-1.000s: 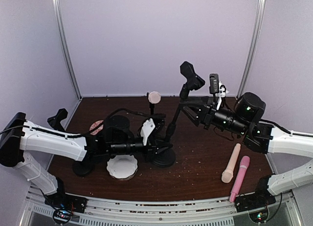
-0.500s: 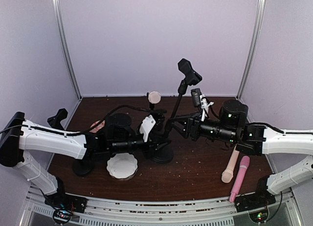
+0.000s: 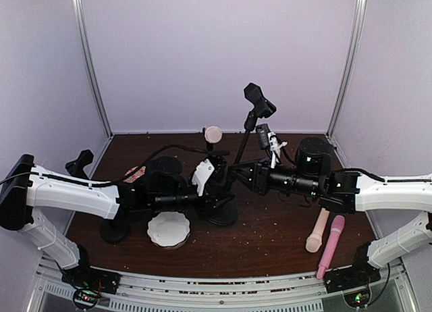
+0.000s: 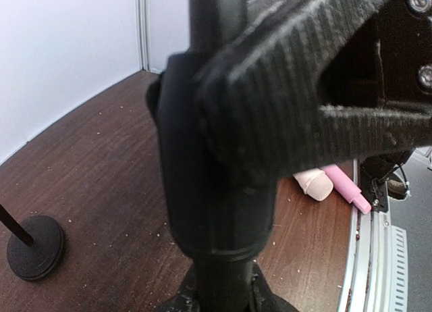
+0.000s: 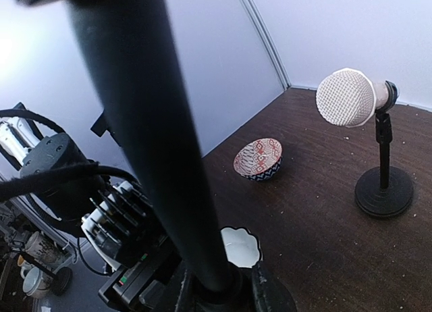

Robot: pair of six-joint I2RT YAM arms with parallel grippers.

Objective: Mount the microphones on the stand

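A black stand [image 3: 241,144] rises from a round base [image 3: 223,215] to an empty clip [image 3: 258,100]. My left gripper [image 3: 214,182] is shut on the stand's thick lower joint [image 4: 216,190]. My right gripper [image 3: 237,171] grips the pole [image 5: 155,136] a little higher; both fingers [image 5: 271,293] press against it. A cream microphone [image 3: 317,231] and a pink microphone [image 3: 331,245] lie on the table at the right. Another cream microphone [image 3: 212,134] sits in a small stand at the back; its head [image 5: 345,97] shows in the right wrist view.
A white scalloped bowl [image 3: 169,229] sits in front of the left arm, a patterned bowl [image 3: 133,175] behind it. A second empty black stand [image 3: 81,163] with a round base [image 3: 115,231] stands at the left. Walls enclose the table on three sides.
My right arm has come down and left from beside the clip to the pole, and its fingers have closed on it. The pole leans about as much as before. The left arm has stayed put.
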